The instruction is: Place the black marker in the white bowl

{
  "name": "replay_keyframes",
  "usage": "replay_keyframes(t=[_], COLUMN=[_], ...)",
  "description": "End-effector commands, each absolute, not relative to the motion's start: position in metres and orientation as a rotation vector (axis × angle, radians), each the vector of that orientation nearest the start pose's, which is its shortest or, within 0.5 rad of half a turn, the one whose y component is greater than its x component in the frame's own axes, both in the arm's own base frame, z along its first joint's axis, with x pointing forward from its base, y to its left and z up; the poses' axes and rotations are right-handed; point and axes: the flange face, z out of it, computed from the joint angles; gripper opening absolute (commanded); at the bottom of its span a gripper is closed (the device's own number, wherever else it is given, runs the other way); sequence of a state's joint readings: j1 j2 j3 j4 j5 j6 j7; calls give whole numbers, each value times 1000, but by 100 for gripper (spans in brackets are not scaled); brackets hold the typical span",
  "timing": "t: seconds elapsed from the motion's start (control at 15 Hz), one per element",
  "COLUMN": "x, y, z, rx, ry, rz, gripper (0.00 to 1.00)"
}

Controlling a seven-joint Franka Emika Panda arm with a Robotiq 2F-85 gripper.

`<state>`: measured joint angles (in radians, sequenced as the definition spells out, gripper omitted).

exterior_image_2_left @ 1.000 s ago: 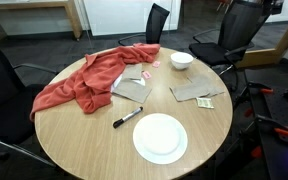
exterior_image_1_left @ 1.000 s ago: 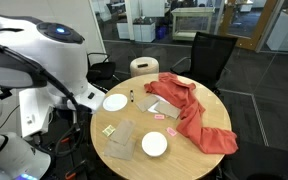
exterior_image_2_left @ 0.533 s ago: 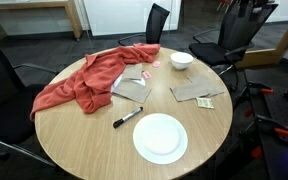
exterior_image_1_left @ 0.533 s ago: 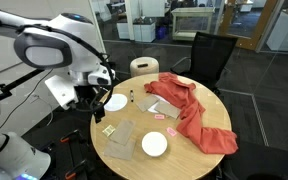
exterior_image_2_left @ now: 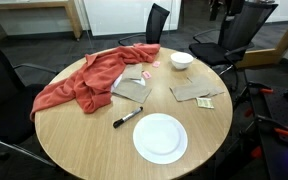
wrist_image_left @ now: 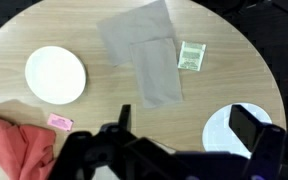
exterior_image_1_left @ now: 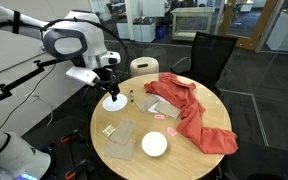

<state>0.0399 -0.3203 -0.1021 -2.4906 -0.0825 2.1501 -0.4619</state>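
Note:
The black marker (exterior_image_2_left: 127, 117) lies on the round wooden table between the red cloth and the flat white plate (exterior_image_2_left: 160, 138); it also shows as a small dark stick (exterior_image_1_left: 130, 97). The white bowl (exterior_image_2_left: 182, 60) stands at the other side of the table, seen in both exterior views (exterior_image_1_left: 155, 144) and in the wrist view (wrist_image_left: 55, 74). My gripper (exterior_image_1_left: 110, 88) hangs open and empty high above the grey napkins. In the wrist view its fingers (wrist_image_left: 187, 125) frame the table and the plate (wrist_image_left: 222, 128). The marker is hidden there.
A red cloth (exterior_image_2_left: 89, 78) covers one side of the table. Grey napkins (wrist_image_left: 144, 50), a small green packet (wrist_image_left: 191, 56) and a pink packet (wrist_image_left: 59, 121) lie near the bowl. Black office chairs (exterior_image_2_left: 234, 35) stand around the table.
My arm has swung from beside the table to over its edge, and the gripper now hangs high above the grey napkins. The things on the table have not moved.

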Motion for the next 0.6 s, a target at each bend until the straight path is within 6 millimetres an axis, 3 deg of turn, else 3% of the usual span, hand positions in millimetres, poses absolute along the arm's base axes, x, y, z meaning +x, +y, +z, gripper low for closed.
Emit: replay_keyframes(t=[0.0, 0.53], x=[456, 499], y=[5, 78], z=[398, 383], rx=[-3067, -2968], ry=[-815, -1000], rz=[-57, -354], gripper=[100, 100])
